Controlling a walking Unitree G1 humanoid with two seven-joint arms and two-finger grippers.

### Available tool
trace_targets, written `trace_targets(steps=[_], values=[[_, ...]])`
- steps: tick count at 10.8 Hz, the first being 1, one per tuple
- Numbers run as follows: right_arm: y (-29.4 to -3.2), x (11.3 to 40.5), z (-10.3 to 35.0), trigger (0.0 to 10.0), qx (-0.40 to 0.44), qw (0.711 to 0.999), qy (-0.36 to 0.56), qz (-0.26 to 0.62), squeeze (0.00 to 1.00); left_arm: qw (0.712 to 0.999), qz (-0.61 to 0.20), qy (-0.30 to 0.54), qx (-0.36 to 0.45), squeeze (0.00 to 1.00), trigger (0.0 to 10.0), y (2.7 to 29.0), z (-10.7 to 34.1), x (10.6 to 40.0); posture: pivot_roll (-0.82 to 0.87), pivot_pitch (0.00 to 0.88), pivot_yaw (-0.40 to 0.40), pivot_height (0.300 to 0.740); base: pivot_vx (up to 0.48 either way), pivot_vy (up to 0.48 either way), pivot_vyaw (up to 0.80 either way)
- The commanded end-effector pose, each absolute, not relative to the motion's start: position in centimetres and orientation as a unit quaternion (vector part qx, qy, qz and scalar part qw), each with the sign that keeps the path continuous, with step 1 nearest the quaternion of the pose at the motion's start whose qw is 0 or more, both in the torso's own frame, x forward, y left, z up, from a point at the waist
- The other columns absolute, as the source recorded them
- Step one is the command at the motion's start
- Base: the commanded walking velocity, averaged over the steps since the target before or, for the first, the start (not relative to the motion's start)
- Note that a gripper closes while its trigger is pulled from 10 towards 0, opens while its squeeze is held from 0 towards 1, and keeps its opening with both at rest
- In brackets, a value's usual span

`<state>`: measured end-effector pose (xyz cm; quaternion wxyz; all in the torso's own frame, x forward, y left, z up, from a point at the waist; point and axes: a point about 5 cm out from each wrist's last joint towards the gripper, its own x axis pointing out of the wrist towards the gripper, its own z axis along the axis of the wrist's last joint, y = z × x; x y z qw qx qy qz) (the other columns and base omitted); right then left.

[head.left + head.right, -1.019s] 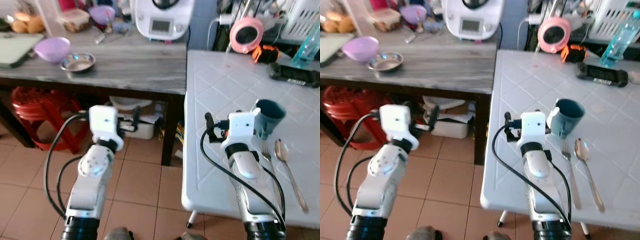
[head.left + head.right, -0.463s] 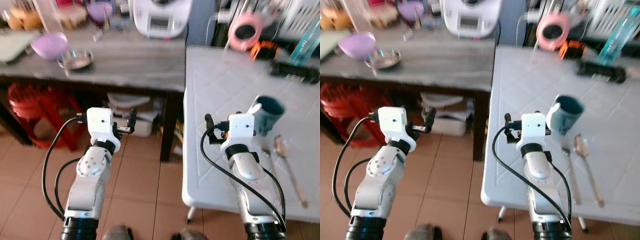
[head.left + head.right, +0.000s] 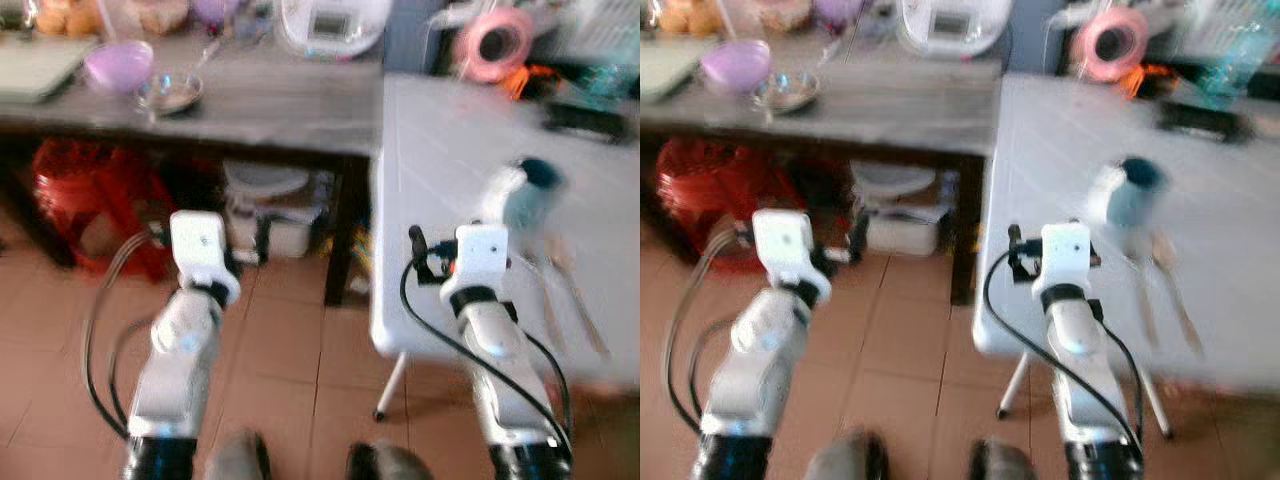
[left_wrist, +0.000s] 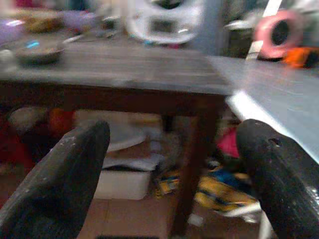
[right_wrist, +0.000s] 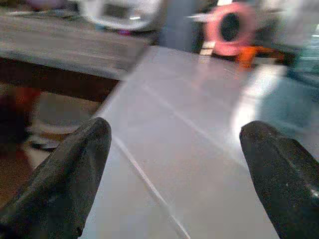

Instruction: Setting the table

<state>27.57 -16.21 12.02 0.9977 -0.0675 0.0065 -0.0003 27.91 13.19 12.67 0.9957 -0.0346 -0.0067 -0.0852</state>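
A teal mug (image 3: pixel 528 192) stands on the white table (image 3: pixel 440 140), blurred, with a fork and a spoon (image 3: pixel 570 300) lying just nearer than it. A purple bowl (image 3: pixel 118 62) and a steel bowl (image 3: pixel 170 92) sit on the grey wooden table (image 3: pixel 280 100). My right gripper (image 5: pixel 174 164) is open over the white table's near left part, a little short of the mug. My left gripper (image 4: pixel 172 164) is open above the tiled floor and points under the wooden table. Neither holds anything.
A white appliance (image 3: pixel 330 22) stands at the back of the wooden table, a pink round object (image 3: pixel 492 45) at the back of the white one. Under the wooden table are a red stool (image 3: pixel 80 195) and a white container (image 3: pixel 265 210). The white table's leg (image 3: pixel 392 375) stands close by.
The whole picture has shifted and blurred, so the camera has moved; both tables now sit higher and farther off. Both arms have moved a little lower with open fingers.
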Motion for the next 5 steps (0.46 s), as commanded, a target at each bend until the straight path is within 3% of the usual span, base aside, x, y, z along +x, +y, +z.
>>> trace_targets(steps=[1,5], values=[[-16.35,27.56,12.22,10.0,-0.067,0.998,0.003,-0.001,0.00,0.995,-0.093,-0.020,-0.022,0.00,10.0,13.08,13.18,28.03,0.00,0.000,-0.025,0.740,0.000,0.000,0.00],[-16.36,27.54,12.42,10.0,-0.064,0.998,0.002,-0.008,0.00,0.992,-0.124,-0.030,-0.017,0.00,10.0,12.58,13.28,27.60,0.00,0.000,-0.024,0.740,0.000,0.000,0.00]])
